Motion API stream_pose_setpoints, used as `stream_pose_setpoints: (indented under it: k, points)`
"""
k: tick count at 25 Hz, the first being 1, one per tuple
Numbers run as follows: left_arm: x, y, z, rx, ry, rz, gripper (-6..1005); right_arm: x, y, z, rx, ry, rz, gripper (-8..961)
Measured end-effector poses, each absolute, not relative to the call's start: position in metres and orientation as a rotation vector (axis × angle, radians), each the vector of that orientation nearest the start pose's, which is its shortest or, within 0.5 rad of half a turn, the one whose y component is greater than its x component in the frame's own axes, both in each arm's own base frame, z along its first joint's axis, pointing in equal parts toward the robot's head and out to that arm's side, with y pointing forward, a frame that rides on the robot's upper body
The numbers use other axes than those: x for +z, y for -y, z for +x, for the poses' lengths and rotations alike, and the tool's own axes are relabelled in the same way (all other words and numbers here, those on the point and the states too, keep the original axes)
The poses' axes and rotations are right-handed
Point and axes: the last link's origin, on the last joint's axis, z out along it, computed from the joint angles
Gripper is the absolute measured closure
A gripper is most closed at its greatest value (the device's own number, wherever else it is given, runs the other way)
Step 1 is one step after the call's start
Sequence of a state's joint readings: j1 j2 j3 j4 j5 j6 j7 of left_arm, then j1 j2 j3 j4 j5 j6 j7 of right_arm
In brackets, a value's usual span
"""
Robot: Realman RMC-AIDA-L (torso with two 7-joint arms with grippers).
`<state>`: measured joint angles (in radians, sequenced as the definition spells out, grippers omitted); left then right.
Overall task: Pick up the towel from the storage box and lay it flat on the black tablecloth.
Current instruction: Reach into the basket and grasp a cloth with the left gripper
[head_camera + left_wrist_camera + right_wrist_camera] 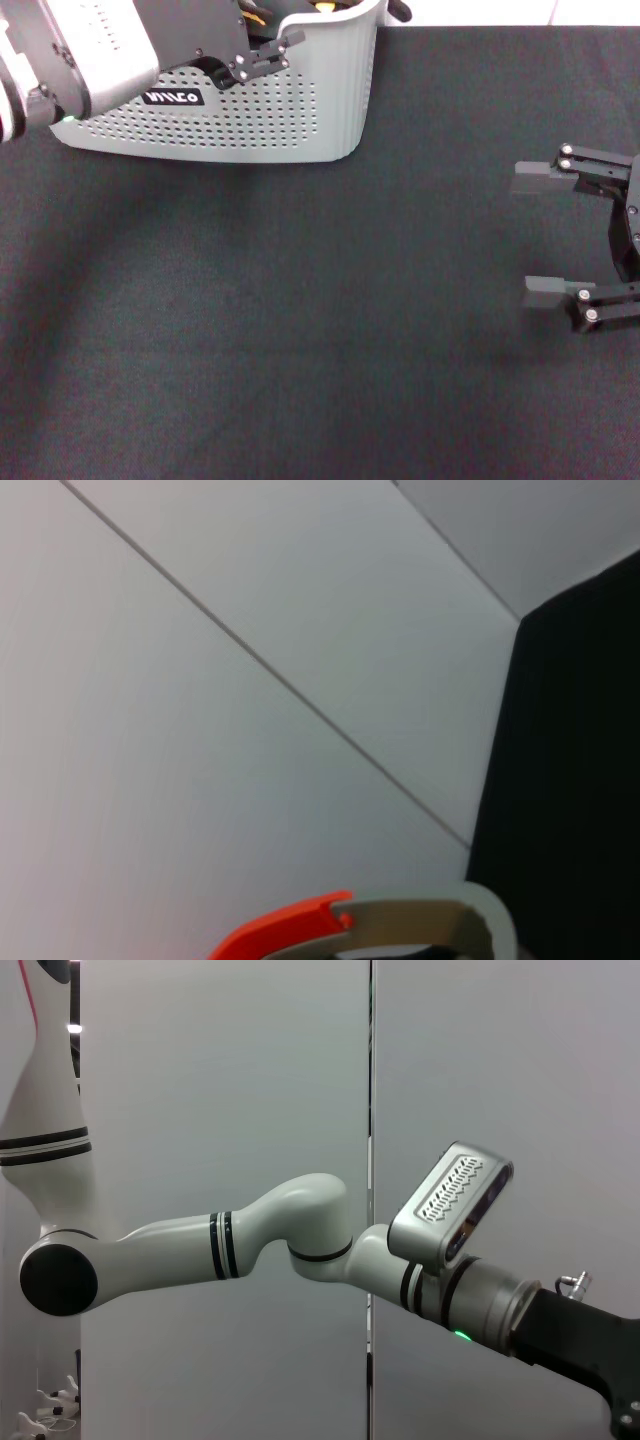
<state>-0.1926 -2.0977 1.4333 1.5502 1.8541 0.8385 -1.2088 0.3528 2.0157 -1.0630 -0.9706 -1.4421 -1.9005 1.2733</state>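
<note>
Towel (pixel 326 5) shows only as a sliver of yellow above the rim of the storage box (pixel 260 115), so it lies inside, mostly hidden. The box stands at the far left of the black tablecloth (pixel 300 330), which covers the surface in front of it. The left gripper (pixel 262 57) hangs over the box's near rim; its fingers are partly open. The right gripper (pixel 545 235) hovers with its fingers spread over the cloth, well apart at the right. The step in hand looks like the reach into the box. Next, the left gripper likely needs to descend and pinch the towel.
</note>
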Motion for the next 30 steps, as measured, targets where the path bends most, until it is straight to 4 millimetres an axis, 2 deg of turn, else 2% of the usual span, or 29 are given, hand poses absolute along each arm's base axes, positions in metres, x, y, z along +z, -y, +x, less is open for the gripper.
stream_pose_setpoints:
  k: [11,20,30]
  points:
    - [0.043,-0.355,-0.166,-0.073,-0.512,-2.164,354,0.054,-0.279,0.198,1.165,0.099,-2.824,106]
    - [0.034,-0.355,-0.168,-0.026,-0.585,-2.156,371,0.053,-0.282,0.195,1.159,0.107,-2.822,107]
    - [0.025,-0.361,-0.172,0.049,-0.614,-2.086,506,0.053,-0.283,0.195,1.158,0.108,-2.822,107]
